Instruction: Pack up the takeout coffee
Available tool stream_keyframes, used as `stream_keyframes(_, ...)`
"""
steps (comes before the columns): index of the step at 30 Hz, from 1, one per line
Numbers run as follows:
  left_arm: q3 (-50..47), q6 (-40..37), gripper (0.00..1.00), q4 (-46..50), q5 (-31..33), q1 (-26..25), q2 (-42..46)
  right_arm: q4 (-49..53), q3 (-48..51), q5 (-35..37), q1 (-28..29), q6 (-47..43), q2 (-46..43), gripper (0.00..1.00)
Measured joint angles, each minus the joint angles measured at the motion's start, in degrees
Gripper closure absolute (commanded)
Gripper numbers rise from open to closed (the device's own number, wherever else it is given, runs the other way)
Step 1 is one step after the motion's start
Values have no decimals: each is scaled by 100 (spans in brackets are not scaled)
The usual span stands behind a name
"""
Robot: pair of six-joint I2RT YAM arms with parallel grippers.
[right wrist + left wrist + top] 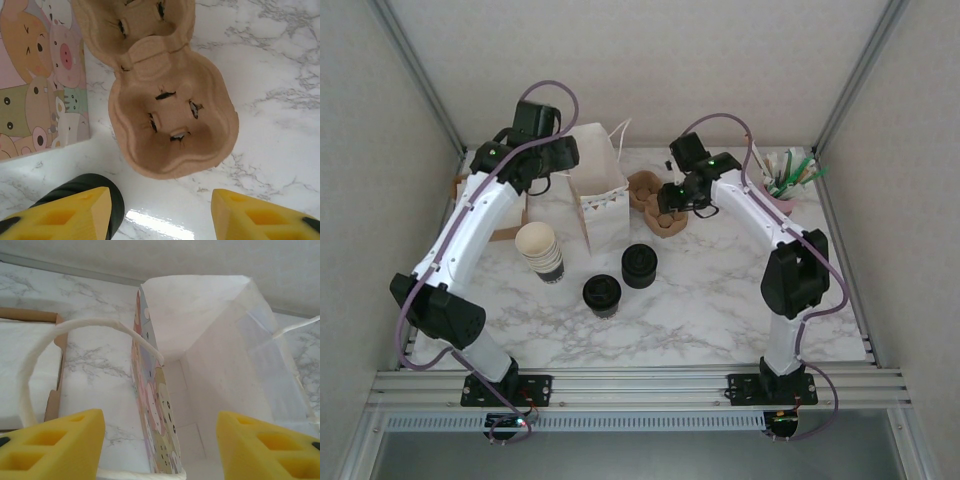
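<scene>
The takeout coffee, a small cup under a round black lid, stands on the marble near the front middle. Behind it stands a white paper bag with cartoon print, open at the top. My left gripper is open at the bag's left rim; in the left wrist view the printed bag wall runs between the yellow fingers without touching them. My right gripper is open above the brown pulp cup carrier, which lies empty on the table just ahead of its fingertips.
A stack of lidless cream cups stands left of the coffee. A squat black stack of lids sits right of it and beside my right gripper's left finger. A cardboard tray lies left of the bag; a pink holder of utensils is at the back right.
</scene>
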State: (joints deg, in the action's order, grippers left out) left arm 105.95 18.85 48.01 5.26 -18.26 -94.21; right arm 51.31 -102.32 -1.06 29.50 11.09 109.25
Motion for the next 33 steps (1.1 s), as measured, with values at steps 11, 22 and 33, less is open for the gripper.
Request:
stream_keyframes(11,-76,-26,44,4,-11,0,-273,-15,-4,-332,0,24,-240,45)
stream_keyframes(22,-291,-59,75,-4,-33,0,-444,-96,334,-369,0,68,-505,46)
stream_keyframes(33,-92,114,100,-59,-7,48,-446,-109,717,-348,-48,66,-979,46)
